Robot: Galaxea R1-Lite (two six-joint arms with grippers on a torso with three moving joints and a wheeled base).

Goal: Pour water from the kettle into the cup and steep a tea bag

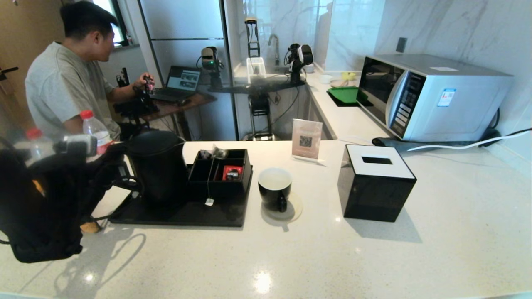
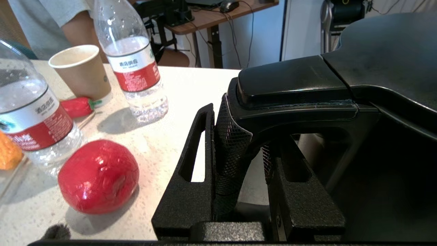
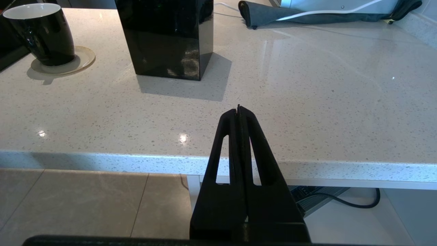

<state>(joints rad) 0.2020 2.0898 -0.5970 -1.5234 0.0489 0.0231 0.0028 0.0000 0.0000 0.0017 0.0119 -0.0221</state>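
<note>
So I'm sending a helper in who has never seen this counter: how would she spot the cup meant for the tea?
Start at the black tissue box in the middle of the counter. To the left of it, between the box and the black tray, the cup stands on a pale coaster. It is a short black mug, white inside, much lower than the kettle on the tray.

Two water bottles (image 2: 135,58) carry white-and-red wrap labels printed with Chinese characters; the white band on each holds one short line of them, too small to make out with confidence. Finer print on the red bands is illegible. Paper cup (image 2: 82,73): small greenish mark on its side, unreadable. Acrylic sign stand (image 1: 306,142) on the table shows a QR code. Microwave (image 1: 432,95) bears a blue-and-white sticker, text unreadable.
</note>
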